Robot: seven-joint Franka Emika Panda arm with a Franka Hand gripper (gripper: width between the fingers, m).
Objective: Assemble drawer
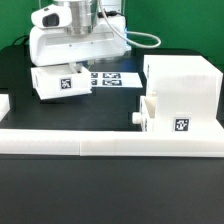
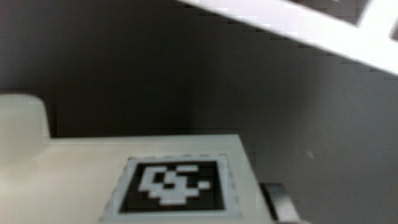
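Note:
A small white drawer tray with a black-and-white tag sits slightly tilted right under my gripper at the exterior view's left. In the wrist view the tray fills the near part of the picture. One dark finger presses against its side edge, and the other finger is hidden by the tray. The large hollow cube casing stands at the exterior view's right. A second small knobbed tray sits against the casing's lower front.
A long low white rail runs across the front. The marker board lies flat between the held tray and the casing. The table top is black. A white bar crosses the far part of the wrist view.

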